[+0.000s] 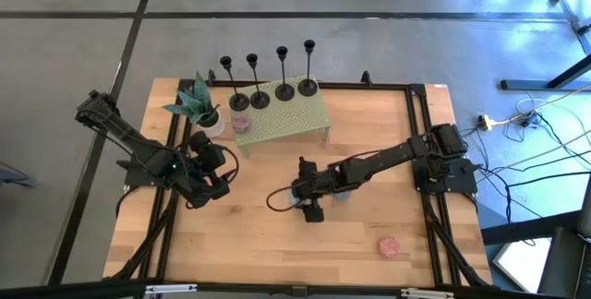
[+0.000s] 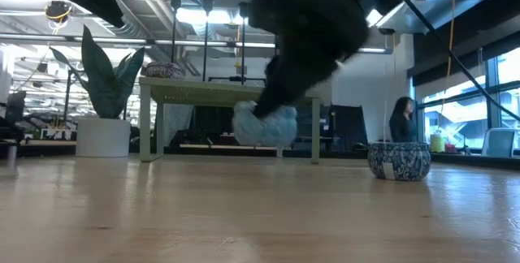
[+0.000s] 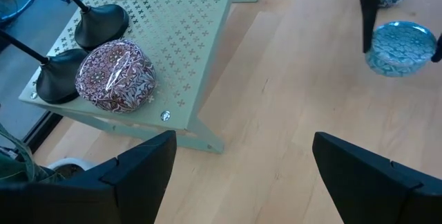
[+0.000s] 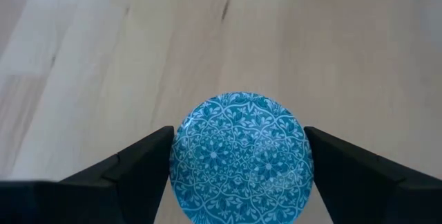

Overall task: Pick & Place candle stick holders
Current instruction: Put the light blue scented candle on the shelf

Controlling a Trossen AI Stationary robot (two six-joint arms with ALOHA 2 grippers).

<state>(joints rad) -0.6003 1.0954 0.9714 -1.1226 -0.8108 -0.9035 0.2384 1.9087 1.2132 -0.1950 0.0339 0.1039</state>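
Observation:
Four black candle stick holders (image 1: 259,100) stand by their round bases on a green perforated riser (image 1: 295,119) at the table's far middle. Their bases show in the left wrist view (image 3: 100,23) and their stems in the low view (image 2: 207,28). My left gripper (image 1: 220,181) is open and empty, near the riser's near left corner; it shows in its own wrist view (image 3: 242,137). My right gripper (image 1: 309,209) is at mid-table, shut on a blue patterned round lid (image 4: 242,155), which also shows in the low view (image 2: 264,125). My right gripper pinches the blue lid by two opposite points of its round edge (image 4: 181,148) between its two fingers (image 4: 131,165). The fingers come from above, pointing down. The lid hangs level, patterned face up, lifted clear of the table (image 2: 264,137).
A pink patterned dome (image 3: 116,75) sits on the riser's near left corner. A potted plant (image 1: 199,105) stands left of the riser. A blue patterned bowl (image 2: 398,160) rests on the table beside my right gripper. A small pink thing (image 1: 389,245) lies near the front right.

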